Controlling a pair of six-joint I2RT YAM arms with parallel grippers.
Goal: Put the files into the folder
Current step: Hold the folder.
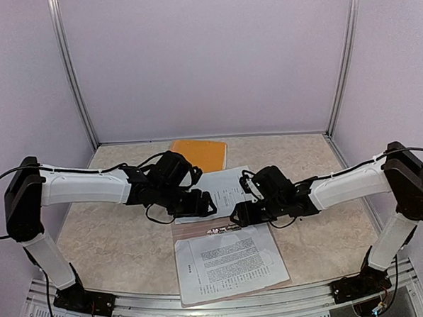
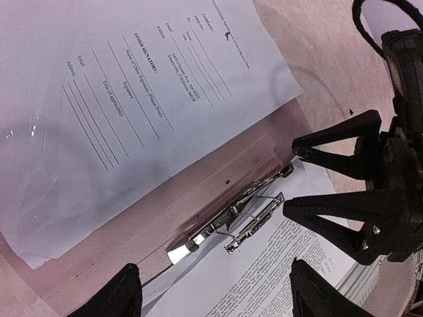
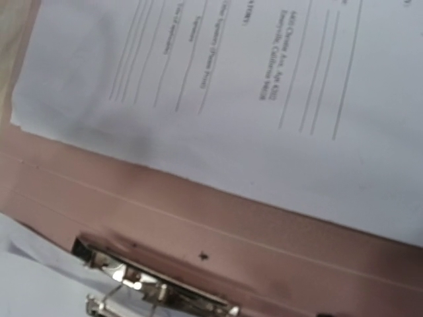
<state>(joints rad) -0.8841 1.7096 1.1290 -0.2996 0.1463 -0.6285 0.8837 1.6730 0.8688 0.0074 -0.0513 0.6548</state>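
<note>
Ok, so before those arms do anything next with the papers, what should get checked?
1. Folder lying open: ok.
2. Left fingers apart and empty: ok.
3. Right fingers apart and empty: ok.
4. Metal clip released to take sheets: cannot tell.
5. Printed sheet tucked under the clip: cannot tell.
6. Orange cover out of the way at the far side: ok.
</note>
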